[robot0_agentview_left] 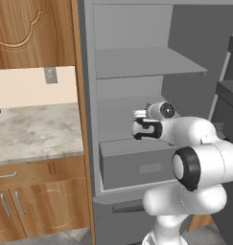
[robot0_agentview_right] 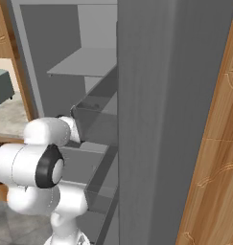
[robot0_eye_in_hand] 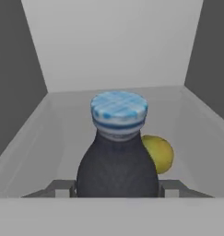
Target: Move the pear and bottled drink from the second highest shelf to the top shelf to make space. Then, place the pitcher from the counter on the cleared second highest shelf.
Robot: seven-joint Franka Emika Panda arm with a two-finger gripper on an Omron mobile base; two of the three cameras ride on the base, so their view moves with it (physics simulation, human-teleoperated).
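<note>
Now I see my gripper [robot0_eye_in_hand: 117, 189] on the shelf [robot0_eye_in_hand: 35, 138], fingers touching both sides of the bottled drink [robot0_eye_in_hand: 117, 161], grasping it. Behind it, toward the back wall, the pear [robot0_eye_in_hand: 160, 153] lies just beside.

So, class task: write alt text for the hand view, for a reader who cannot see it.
A dark bottled drink with a blue-and-white checked cap stands upright, close up, between the gripper jaws at either side of its base. A yellow-green pear peeks out behind it on the right, on a pale grey shelf between grey walls.
</note>
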